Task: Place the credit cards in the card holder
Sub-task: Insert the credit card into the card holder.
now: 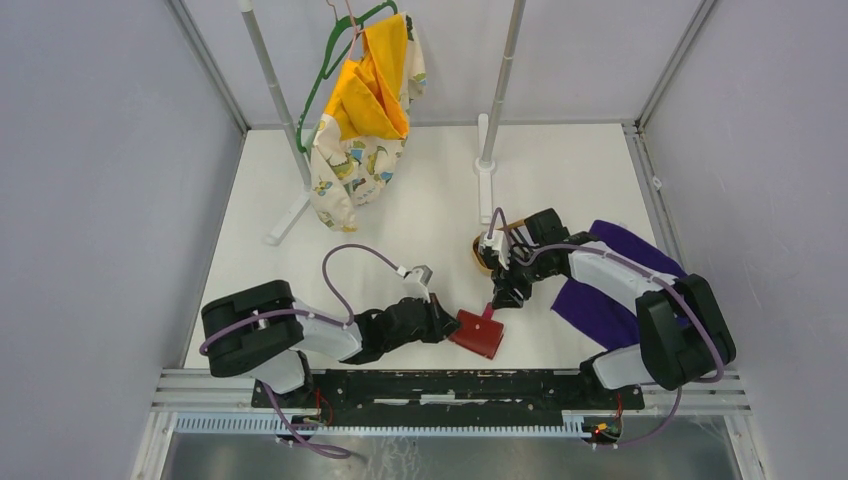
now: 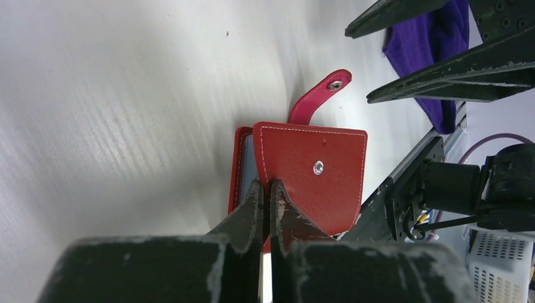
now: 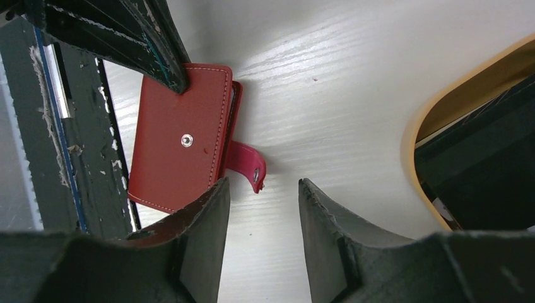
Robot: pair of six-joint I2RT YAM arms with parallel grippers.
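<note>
Lying near-centre on the table (image 1: 420, 200), the holder (image 1: 478, 335) is being pinched at its left edge by the shut left gripper (image 1: 447, 322), its tab (image 3: 247, 165) pointing far toward the half-spread, empty, nearer right gripper (image 1: 503, 298).

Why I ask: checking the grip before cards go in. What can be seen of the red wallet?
The wallet is dark red, leather-like, with pale stitching. It lies folded on the white table near the front edge. Its strap sticks out unfastened, and a metal stud sits on the cover. A pale layer shows between the covers. The left end effector is shut on one edge.
</note>
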